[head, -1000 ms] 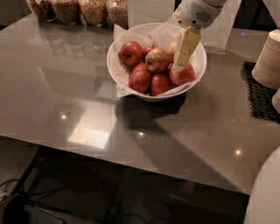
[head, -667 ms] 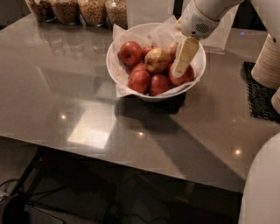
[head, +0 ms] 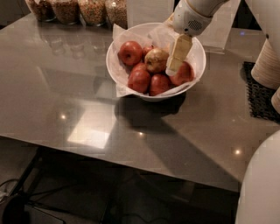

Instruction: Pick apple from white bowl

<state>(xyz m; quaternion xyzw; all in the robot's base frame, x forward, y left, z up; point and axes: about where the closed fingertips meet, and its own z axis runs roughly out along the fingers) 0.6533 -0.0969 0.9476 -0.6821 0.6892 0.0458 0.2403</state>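
Note:
The white bowl [head: 197, 56], lined with crinkled white paper, stands on the grey table at the back centre. It holds several deep red apples and the pale yellow-tan apple [head: 155, 60] near its middle. An orange-pink apple [head: 183, 74] lies at the bowl's right side. My gripper [head: 174, 65] reaches down into the bowl from the upper right. Its cream tip sits just right of the pale apple, between it and the orange-pink apple, and hides part of both.
Several jars of grain [head: 78, 9] line the table's back left edge. A white card [head: 218, 30] stands behind the bowl. A black woven mat [head: 260, 94] with a pale ribbed container [head: 267, 63] lies at the right. My white body [head: 262, 183] fills the lower right corner.
My gripper has come lower into the bowl and shifted slightly left, closer to the pale apple. The apples and the bowl have not moved.

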